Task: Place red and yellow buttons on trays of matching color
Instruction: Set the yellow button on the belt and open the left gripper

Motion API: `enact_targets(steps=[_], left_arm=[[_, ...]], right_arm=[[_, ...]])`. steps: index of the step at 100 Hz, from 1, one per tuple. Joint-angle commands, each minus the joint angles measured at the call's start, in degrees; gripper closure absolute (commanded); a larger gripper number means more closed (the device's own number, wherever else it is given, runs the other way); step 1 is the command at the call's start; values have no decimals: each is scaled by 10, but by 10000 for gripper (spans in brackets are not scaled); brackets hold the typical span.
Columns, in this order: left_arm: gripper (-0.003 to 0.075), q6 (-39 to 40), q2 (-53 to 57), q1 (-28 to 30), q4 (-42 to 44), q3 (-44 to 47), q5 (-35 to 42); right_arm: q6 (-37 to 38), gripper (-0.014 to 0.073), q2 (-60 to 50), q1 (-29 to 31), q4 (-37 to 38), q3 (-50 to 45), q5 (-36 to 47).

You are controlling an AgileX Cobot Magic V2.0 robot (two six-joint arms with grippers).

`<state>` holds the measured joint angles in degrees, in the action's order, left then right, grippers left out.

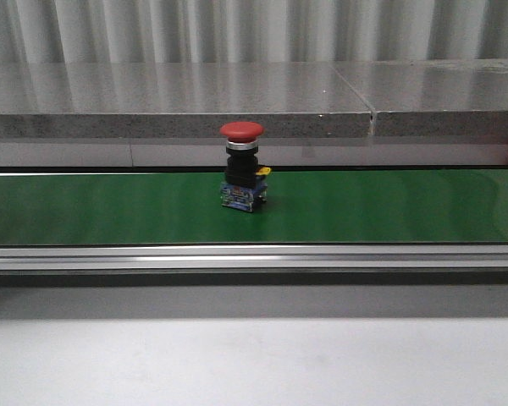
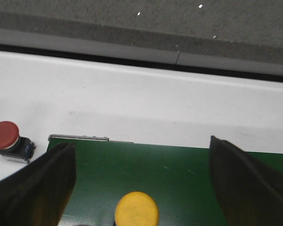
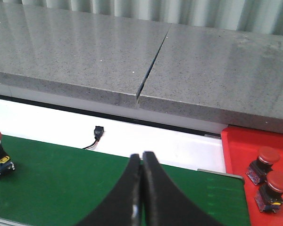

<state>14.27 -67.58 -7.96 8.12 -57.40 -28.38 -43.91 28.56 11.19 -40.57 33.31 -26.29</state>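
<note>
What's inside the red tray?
Two red buttons sit inside the red tray, close together, as the right wrist view shows. Part of the tray runs off the picture's edge, so anything more in there cannot be seen.

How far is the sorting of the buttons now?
Done: two red buttons lie in the red tray. In hand: nothing; the right pincer is shut and empty, the left pincer is open above a yellow button. Left: a red button stands on the green belt.
</note>
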Motion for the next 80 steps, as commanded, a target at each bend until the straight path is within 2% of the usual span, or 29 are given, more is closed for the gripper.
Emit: enact_targets(steps=[1,28,40,47,54,61,80], left_arm=[[155,-1,58,-14,11,18,66],[156,-1,210,-21,12,170,159],[159,-1,272,-21,11,227,175],[197,-1,303,-21,10,248,171],[275,-1,328,-21,10,263,162],[386,-1,346,-21,10,273,163],[734,-1,359,-21,10,276,163]], right_arm=[[-4,662,0,0,-17,15,31],[-4,662,0,0,-17,15,31],[-4,662,0,0,-17,15,31],[-4,662,0,0,-17,15,32],[-4,662,0,0,-17,15,31],[-4,662,0,0,-17,15,31],[-4,662,0,0,-17,15,31]])
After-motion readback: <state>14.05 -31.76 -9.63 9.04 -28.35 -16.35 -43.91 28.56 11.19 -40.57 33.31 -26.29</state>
